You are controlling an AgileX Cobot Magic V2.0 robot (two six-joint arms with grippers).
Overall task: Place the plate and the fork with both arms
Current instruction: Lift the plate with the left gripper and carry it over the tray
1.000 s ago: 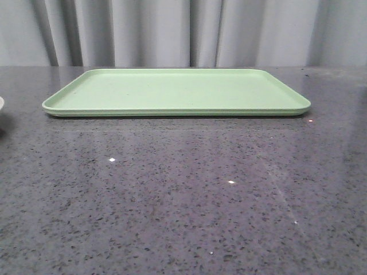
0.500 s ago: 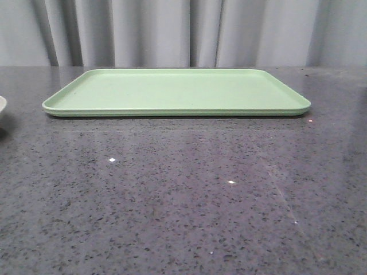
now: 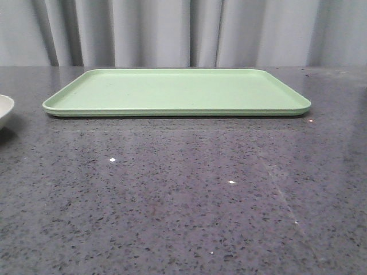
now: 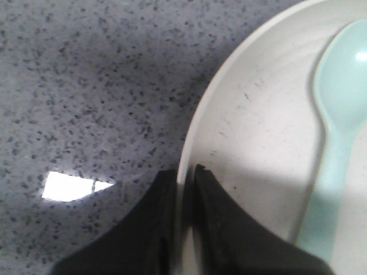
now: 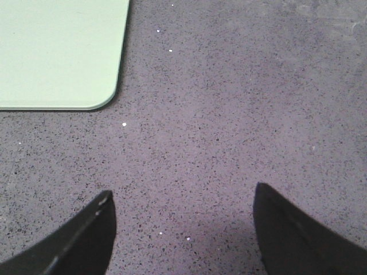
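2 left fingers [image 4: 183, 189] pinch the plate [image 4: 258, 132] rim, spoon [image 4: 338, 114] inside; right fingers [image 5: 180, 220] spread near the tray [image 5: 57, 51].

The plate [image 3: 4, 109] is round, shallow and cream-white, with a raised rim. From the front only a sliver of it shows, at the far left edge of the grey speckled table [image 3: 183, 195], well apart from the green tray [image 3: 175, 91]. In the left wrist view the plate [image 4: 252, 132] fills the right side, its surface faintly scuffed, and a pale blue spoon [image 4: 338, 114] lies in it, bowl up. Its rim sits pinched between the left gripper's [image 4: 184, 183] two dark fingers. No fork shows in any view.
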